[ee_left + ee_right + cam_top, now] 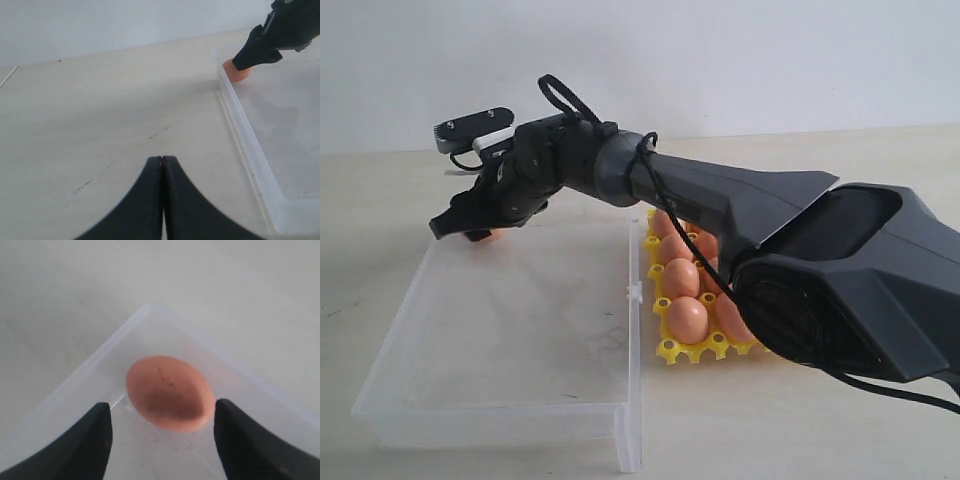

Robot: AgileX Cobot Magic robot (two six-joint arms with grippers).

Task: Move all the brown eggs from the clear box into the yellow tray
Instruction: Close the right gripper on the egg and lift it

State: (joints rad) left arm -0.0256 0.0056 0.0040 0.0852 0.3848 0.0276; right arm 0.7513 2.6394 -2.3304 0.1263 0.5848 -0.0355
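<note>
Jaws on the right are held spread astride one brown egg (170,392) in the clear box's (520,330) corner; left jaws are clenched over the tabletop (100,100). Other eggs (687,318) are seated in the yellow tray (670,350).

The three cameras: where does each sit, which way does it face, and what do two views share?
Exterior view: off the arms, facing across the clear box and yellow tray; shows the right arm and right gripper.
Left wrist view: on the left wrist, facing over the table towards the box wall; shows the shut left gripper.
Right wrist view: on the right wrist, facing down into a box corner; shows open fingers beside one brown egg.
Shared: all three show that egg.
</note>
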